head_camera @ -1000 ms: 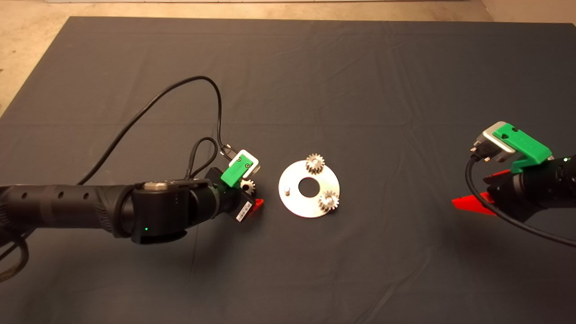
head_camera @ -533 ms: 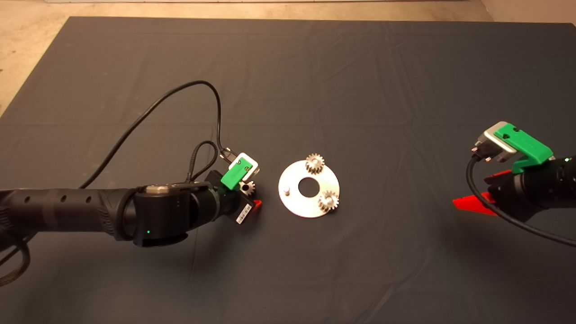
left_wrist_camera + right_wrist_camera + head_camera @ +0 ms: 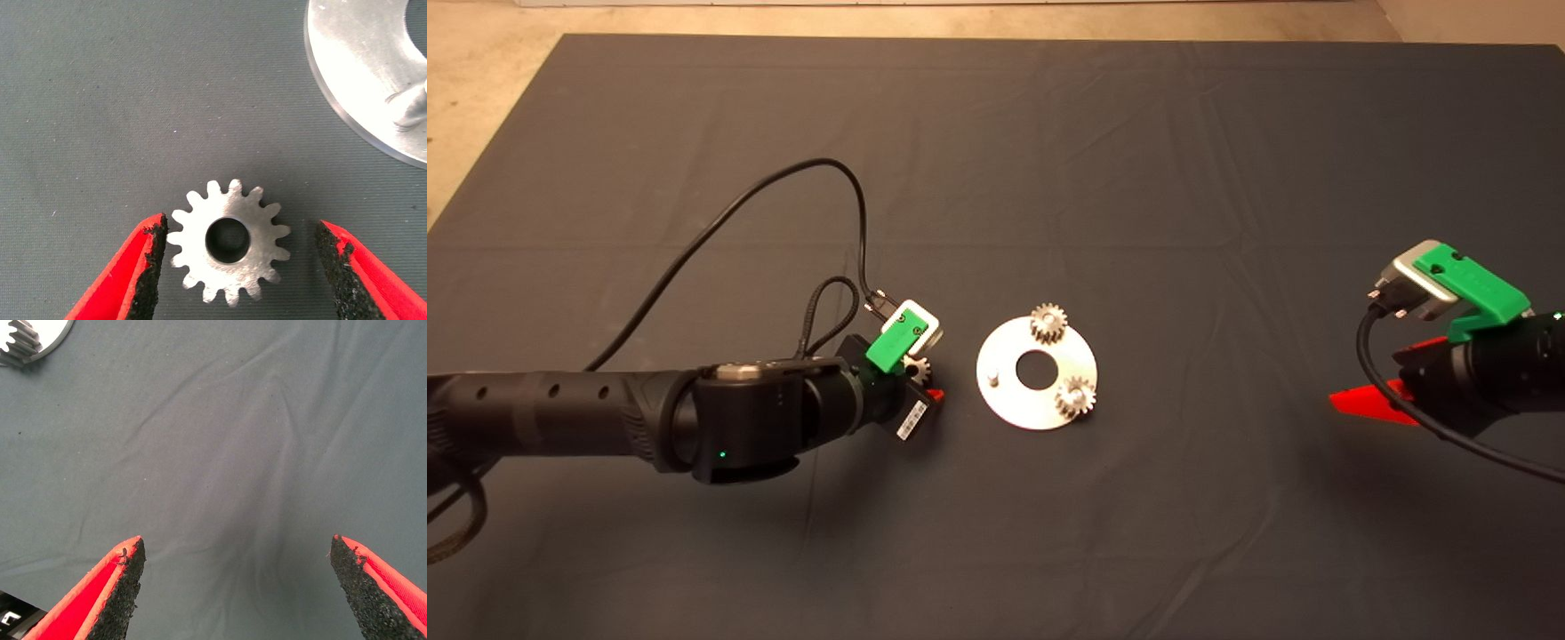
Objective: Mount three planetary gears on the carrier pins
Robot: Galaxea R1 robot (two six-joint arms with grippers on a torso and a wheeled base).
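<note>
Loose gear (image 3: 230, 249): silver, toothed, dark bore — flat on mat, left of disc (image 3: 1037, 373).
Left gripper (image 3: 237, 270): fingers apart, straddling it.
Mounted gears (image 3: 1049, 322): two; one pin (image 3: 991, 377) bare.
Right gripper (image 3: 237, 587): spread wide, right edge.

The head camera looks down at a slant across the mat (image 3: 1049, 133). The left wrist camera sits close above a loose gear (image 3: 229, 241) between its fingers (image 3: 148, 267); both show the disc (image 3: 1037, 373). The right wrist camera faces mat beyond its fingers (image 3: 123, 587).

No legible text anywhere
</note>
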